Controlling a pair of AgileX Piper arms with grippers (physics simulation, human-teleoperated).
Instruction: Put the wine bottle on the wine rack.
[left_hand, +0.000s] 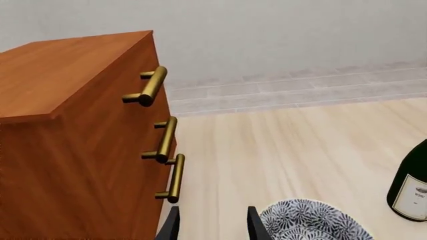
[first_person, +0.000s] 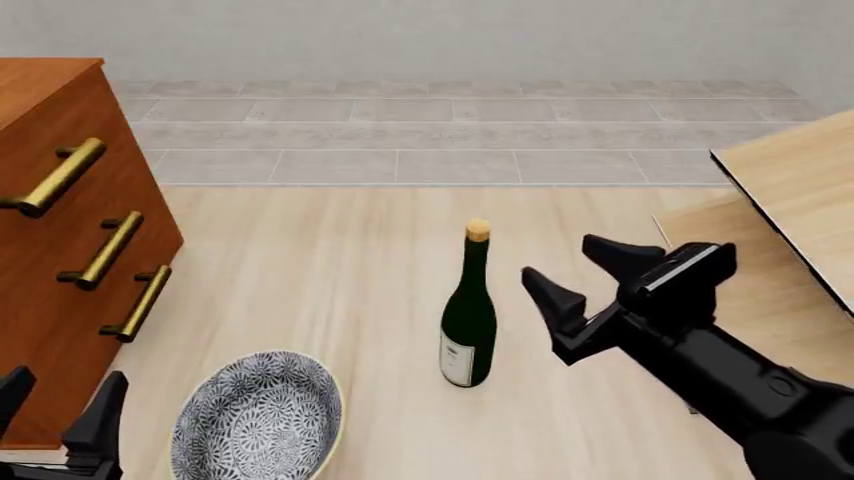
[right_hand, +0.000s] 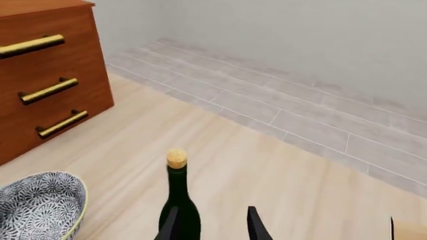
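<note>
Front view shows my right pincer (first_person: 598, 272) spread wide and holding nothing, hanging just beside the wine bottle (first_person: 469, 322), on its right. The bottle stands upright near the middle of the worktop (first_person: 334, 270), cork up, so its long axis is vertical and my jaws must close sideways around the body. My right arm is clearly the nearer one; my left pincer (first_person: 60, 405) waits open and empty near the front left corner. The wine rack (first_person: 787, 185) sits along the right edge.
</note>
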